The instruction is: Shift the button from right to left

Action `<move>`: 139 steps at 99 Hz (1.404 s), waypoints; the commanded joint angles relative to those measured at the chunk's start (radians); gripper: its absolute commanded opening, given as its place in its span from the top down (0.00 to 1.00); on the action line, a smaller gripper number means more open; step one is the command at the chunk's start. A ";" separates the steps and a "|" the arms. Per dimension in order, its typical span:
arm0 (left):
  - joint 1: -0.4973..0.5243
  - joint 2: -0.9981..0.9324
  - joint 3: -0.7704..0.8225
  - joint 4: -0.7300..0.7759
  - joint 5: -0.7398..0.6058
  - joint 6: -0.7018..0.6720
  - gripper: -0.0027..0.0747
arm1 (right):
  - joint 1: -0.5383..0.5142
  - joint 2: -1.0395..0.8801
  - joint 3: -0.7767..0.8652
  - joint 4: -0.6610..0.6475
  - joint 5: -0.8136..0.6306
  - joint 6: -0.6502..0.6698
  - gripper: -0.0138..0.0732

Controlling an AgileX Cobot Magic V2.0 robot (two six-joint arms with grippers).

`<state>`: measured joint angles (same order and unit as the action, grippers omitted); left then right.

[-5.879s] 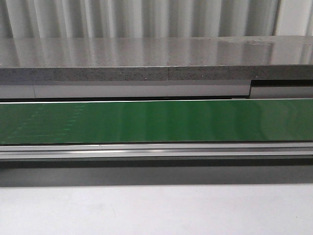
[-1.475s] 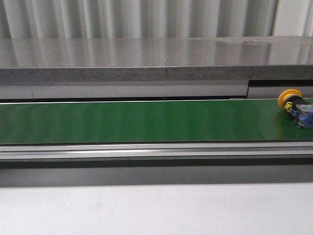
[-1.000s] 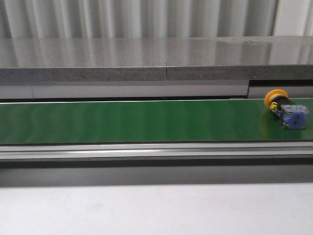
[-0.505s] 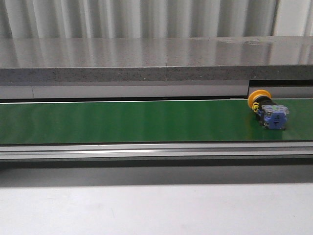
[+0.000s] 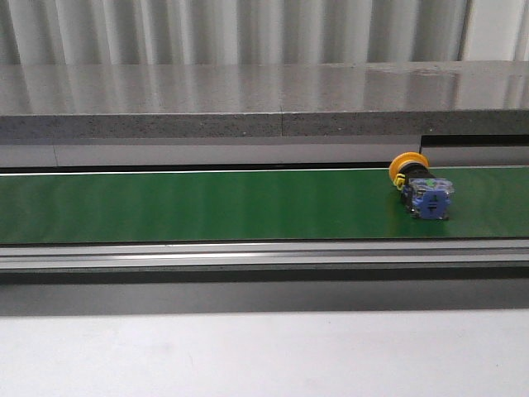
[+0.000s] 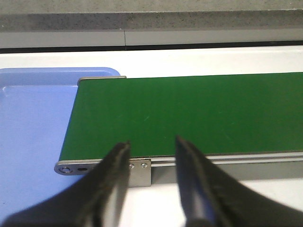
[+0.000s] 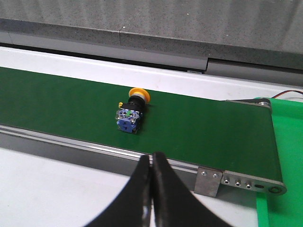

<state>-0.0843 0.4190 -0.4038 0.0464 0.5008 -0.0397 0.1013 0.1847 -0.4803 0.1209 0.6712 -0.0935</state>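
Observation:
The button (image 5: 421,188) lies on its side on the green conveyor belt (image 5: 207,205), right of centre in the front view, yellow cap toward the back and blue contact block toward me. The right wrist view shows the button (image 7: 130,111) on the belt (image 7: 203,127) well beyond my right gripper (image 7: 152,157), which is shut with nothing between its fingers and hangs over the belt's near rail. My left gripper (image 6: 151,142) is open and empty at the near edge of the belt's left end (image 6: 189,113). Neither gripper appears in the front view.
A blue tray (image 6: 33,123) lies past the belt's left end. A green tray (image 7: 286,142) sits past the belt's right end. A grey stone-like ledge (image 5: 264,99) runs behind the belt. A metal rail (image 5: 264,255) borders the belt's near side, then white table (image 5: 264,356).
The belt was bare at first. The button came in from the right edge and has travelled steadily leftward along the belt. No gripper has entered the front view.

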 commanded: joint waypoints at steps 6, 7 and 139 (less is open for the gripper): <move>-0.002 0.036 -0.041 -0.001 -0.092 -0.010 0.18 | 0.002 0.008 -0.024 0.008 -0.079 -0.004 0.92; -0.002 0.036 -0.041 -0.001 -0.093 -0.010 0.17 | 0.002 0.008 -0.024 0.008 -0.079 -0.004 0.92; -0.004 0.466 -0.355 -0.025 0.220 -0.010 0.16 | 0.002 0.008 -0.024 0.008 -0.079 -0.004 0.92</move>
<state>-0.0843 0.8295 -0.6834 0.0381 0.7481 -0.0397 0.1013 0.1847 -0.4803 0.1209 0.6712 -0.0935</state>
